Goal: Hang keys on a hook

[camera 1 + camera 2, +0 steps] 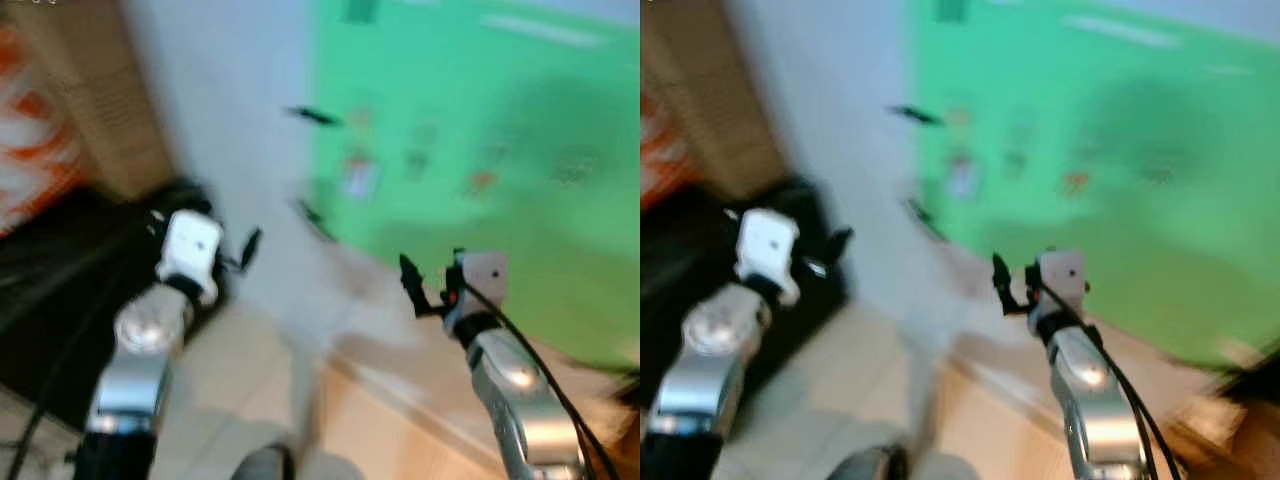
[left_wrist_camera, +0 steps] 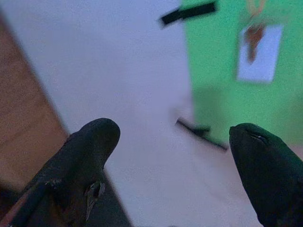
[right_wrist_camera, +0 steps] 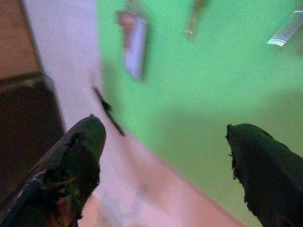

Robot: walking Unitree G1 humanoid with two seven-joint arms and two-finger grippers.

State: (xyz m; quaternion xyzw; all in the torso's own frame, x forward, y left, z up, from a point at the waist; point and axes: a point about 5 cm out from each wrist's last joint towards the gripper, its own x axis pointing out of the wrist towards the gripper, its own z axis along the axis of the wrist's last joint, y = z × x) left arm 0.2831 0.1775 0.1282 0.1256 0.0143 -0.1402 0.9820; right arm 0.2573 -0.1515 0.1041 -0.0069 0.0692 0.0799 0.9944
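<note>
Left eye view is blurred: both arms are raised toward a green wall panel (image 1: 500, 150) with small items hung on it. Left pincer (image 2: 173, 156) and right pincer (image 3: 163, 156) gape wide, empty; the keys cannot be made out.

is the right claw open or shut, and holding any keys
Open. In the right wrist view the right claw has its two black fingers wide apart, with the wall and its green panel between them and no keys.
</note>
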